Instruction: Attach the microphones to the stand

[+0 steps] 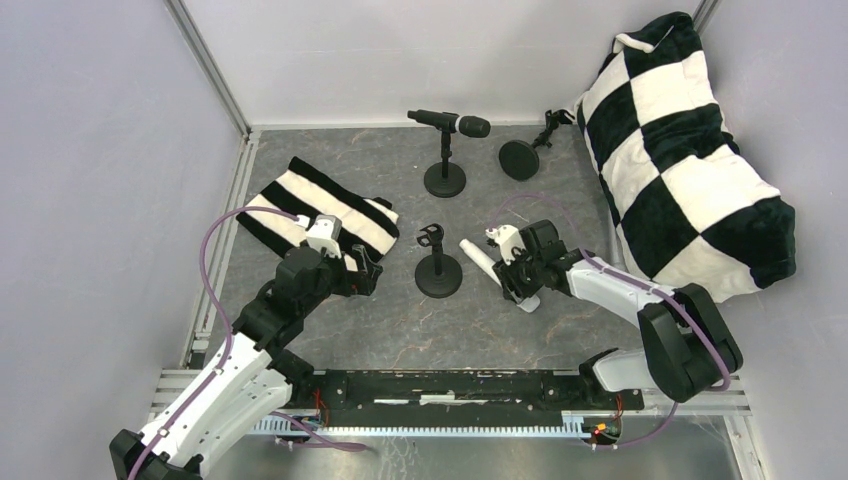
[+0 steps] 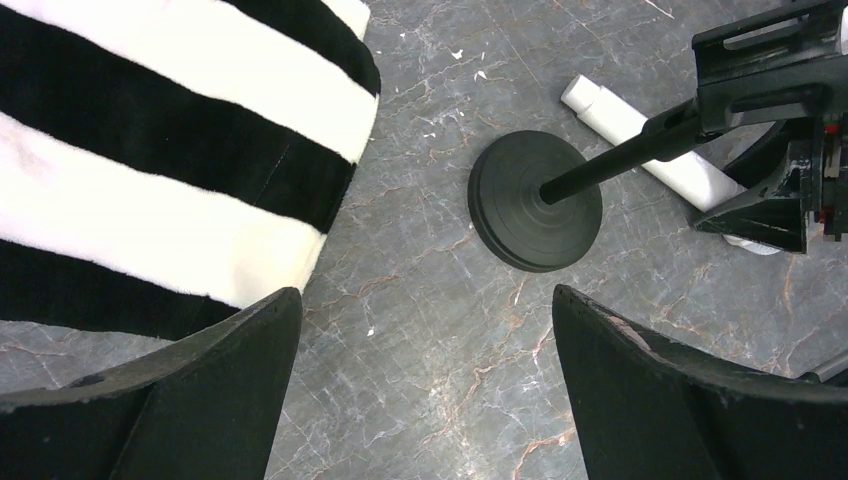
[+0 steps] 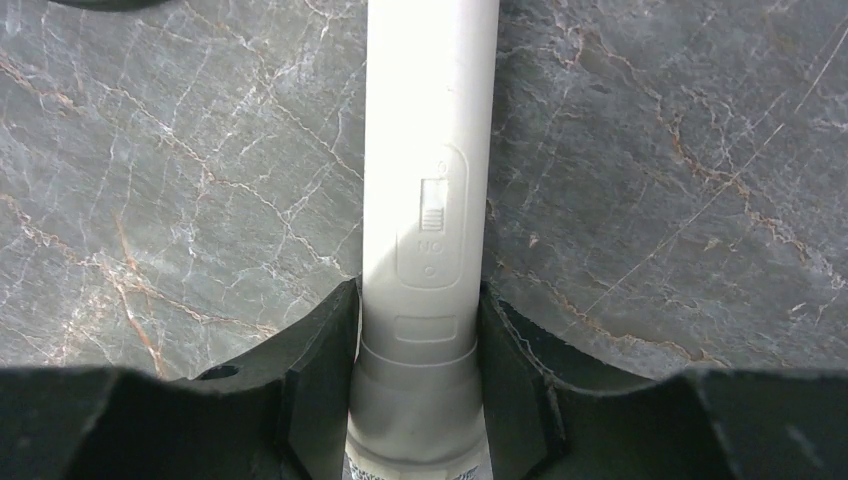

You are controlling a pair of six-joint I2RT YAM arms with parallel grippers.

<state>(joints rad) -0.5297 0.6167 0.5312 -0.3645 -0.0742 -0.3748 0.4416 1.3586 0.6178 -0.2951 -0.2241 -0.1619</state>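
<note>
My right gripper (image 1: 515, 270) is shut on the white microphone (image 1: 478, 256), gripping it near its head, low over the table. In the right wrist view the jaws (image 3: 420, 330) clamp the white body (image 3: 430, 150) on both sides, switch facing up. An empty black stand (image 1: 438, 268) stands just left of the microphone's tail; it also shows in the left wrist view (image 2: 535, 200). The black microphone (image 1: 450, 122) sits clipped in a stand (image 1: 445, 180) at the back. A third stand (image 1: 520, 158) lies tipped over. My left gripper (image 1: 365, 270) is open and empty (image 2: 425, 340). The silver-grey microphone is out of view.
A black-and-white striped cloth (image 1: 320, 205) lies at the left, right beside my left gripper, and shows in the left wrist view (image 2: 150, 150). A large checkered pillow (image 1: 690, 160) fills the back right. Grey walls enclose the table on three sides.
</note>
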